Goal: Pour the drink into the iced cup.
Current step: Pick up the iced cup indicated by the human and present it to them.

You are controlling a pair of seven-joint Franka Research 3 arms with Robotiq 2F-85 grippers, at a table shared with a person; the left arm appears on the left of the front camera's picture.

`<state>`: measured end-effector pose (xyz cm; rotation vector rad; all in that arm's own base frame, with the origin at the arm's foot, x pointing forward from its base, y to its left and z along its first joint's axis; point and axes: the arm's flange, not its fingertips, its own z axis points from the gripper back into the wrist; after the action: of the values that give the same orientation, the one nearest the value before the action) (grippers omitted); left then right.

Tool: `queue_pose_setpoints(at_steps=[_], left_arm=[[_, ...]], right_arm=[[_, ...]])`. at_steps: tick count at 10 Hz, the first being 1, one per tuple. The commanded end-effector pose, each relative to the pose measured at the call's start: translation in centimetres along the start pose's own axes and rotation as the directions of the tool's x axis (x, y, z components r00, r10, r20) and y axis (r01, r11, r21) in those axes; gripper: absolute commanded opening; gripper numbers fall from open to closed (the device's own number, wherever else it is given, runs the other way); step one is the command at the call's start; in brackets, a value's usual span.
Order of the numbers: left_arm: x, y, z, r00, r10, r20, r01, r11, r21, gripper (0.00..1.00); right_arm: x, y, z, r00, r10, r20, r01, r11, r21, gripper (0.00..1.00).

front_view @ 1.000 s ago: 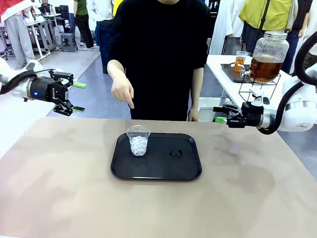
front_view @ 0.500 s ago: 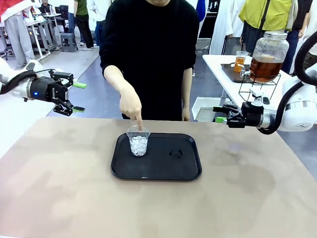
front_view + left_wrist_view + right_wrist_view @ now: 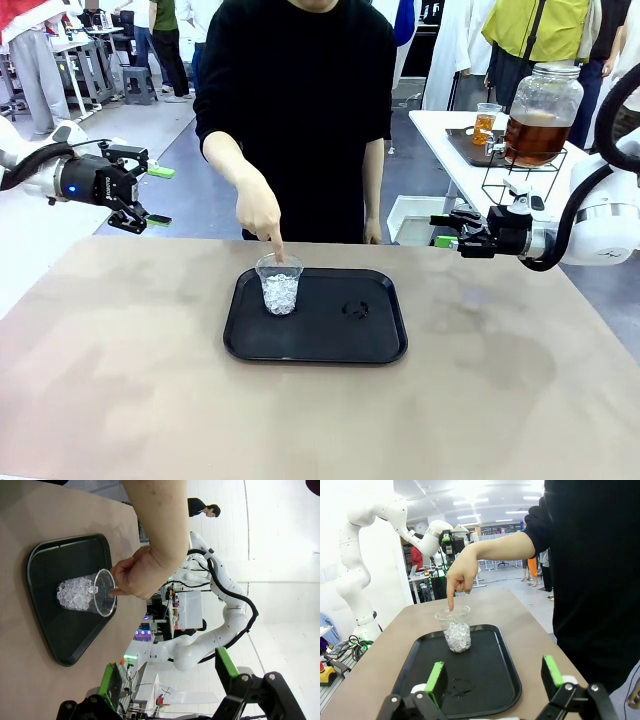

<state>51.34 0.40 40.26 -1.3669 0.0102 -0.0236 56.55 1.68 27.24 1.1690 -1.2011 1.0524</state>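
Iced cup [image 3: 279, 283], clear plastic, part-filled with crushed ice, is standing upright in the far-left corner of a black tray [image 3: 385, 345], which is lying at the middle of the table [image 3: 120, 400], closer to its far edge. Person's hand [image 3: 258, 212] is reaching down from the far edge, arm angled forward, wrist bent, index finger pointing straight down with its tip at the cup's far rim and the other fingers curling in. Left gripper [image 3: 158, 196] is hovering in the air off the table's far-left corner, arm lying level, fingers pointing toward the middle, jaws standing wide apart and gripping nothing; the left wrist view [image 3: 168, 672] is showing open space between the green pads. Right gripper [image 3: 441, 230] is hovering just beyond the far edge near the far-right corner, arm level, fingers pointing inward, jaws likewise apart and bare [image 3: 493, 676]. Drink [image 3: 535, 138], amber-brown, is sitting in a lidded glass jar [image 3: 546, 85] on a wire stand on a side table past the far-right corner, well apart from the cup.
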Motion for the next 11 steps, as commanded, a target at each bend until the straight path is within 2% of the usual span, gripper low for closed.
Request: queue_pose_setpoints(at_steps=[1, 4, 5, 6, 8, 11], left_arm=[[0.0, -0.1, 0.0, 1.000, -0.005, 0.001, 0.005, 1.000, -0.005, 1.00], [0.0, 0.0, 0.0, 1.000, 0.000, 0.000, 0.000, 1.000, 0.000, 1.00], [0.4, -0.6, 0.0, 0.997, -0.081, -0.015, 0.081, 0.997, -0.002, 1.00], [0.7, -1.1, -0.2, 0.975, -0.220, -0.020, 0.219, 0.975, -0.020, 1.00], [0.7, -1.1, -0.3, 0.917, -0.400, -0.010, 0.399, 0.916, -0.033, 1.00], [-0.5, -0.6, 0.2, 0.771, -0.636, -0.010, 0.635, 0.771, -0.038, 1.00]], right_arm=[[0.3, -0.1, -0.1, 1.000, -0.002, 0.008, 0.002, 1.000, -0.004, 1.00], [0.3, -0.1, -0.1, 1.000, -0.002, 0.008, 0.002, 1.000, -0.004, 1.00], [0.3, -0.1, -0.1, 1.000, -0.002, 0.008, 0.002, 1.000, -0.004, 1.00], [0.3, -0.1, -0.1, 1.000, -0.002, 0.008, 0.002, 1.000, -0.004, 1.00], [0.3, -0.1, -0.1, 1.000, -0.002, 0.008, 0.002, 1.000, -0.004, 1.00], [0.3, -0.1, -0.1, 1.000, -0.002, 0.008, 0.002, 1.000, -0.004, 1.00]])
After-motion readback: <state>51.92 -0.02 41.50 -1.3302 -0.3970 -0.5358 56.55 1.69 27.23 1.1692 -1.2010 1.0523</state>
